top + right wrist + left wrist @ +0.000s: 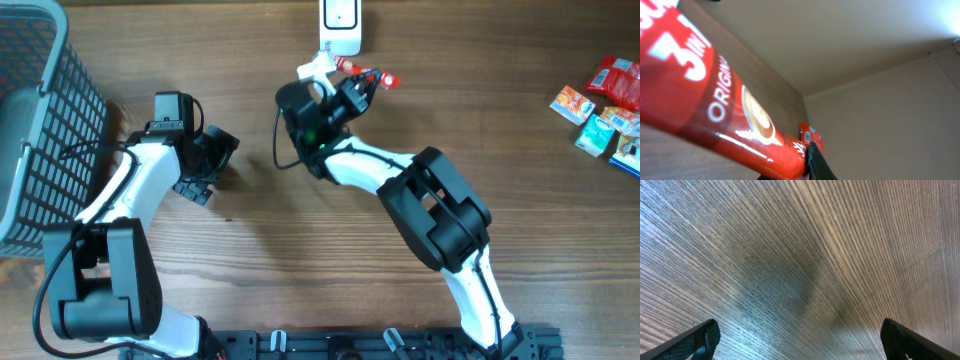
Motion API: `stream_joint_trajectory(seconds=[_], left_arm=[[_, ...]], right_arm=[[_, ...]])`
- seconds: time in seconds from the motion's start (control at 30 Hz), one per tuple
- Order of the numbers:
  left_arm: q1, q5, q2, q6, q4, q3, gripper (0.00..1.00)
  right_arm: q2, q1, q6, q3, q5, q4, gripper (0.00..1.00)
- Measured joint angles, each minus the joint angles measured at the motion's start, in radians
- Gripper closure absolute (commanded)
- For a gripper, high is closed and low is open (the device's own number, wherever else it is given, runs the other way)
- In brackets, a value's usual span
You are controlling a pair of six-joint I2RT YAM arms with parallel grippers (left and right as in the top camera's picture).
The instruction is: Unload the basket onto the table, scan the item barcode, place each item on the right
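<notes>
Presenting the red coffee sachet (372,74) to the white scanner (341,25) is probably going best with a slow wrist roll until the barcode is facing the window. The right gripper (350,92) is pinching the sachet partway along, an end jutting out on each side of its fingertips, just beside the scanner. That arm is reaching forward, wrist tilting upward. The left gripper (208,160) is hanging wide and empty above the table (800,255).

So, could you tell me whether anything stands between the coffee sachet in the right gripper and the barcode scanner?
Nothing visible does: the right gripper holds the red coffee sachet right beside the white barcode scanner, with no object between them.
</notes>
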Motion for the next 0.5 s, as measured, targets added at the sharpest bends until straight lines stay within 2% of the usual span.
stream_joint_trajectory(seconds=[0.3,0.5], left_arm=[[0.000,0.000,0.000,0.000,0.000,0.000,0.00],[0.000,0.000,0.000,0.000,0.000,0.000,0.00]], right_arm=[[0.000,-0.031,0.085,-0.067,-0.005,-0.006,0.96],[0.000,-0.034,0.156,-0.071,-0.062,-0.083,0.96]])
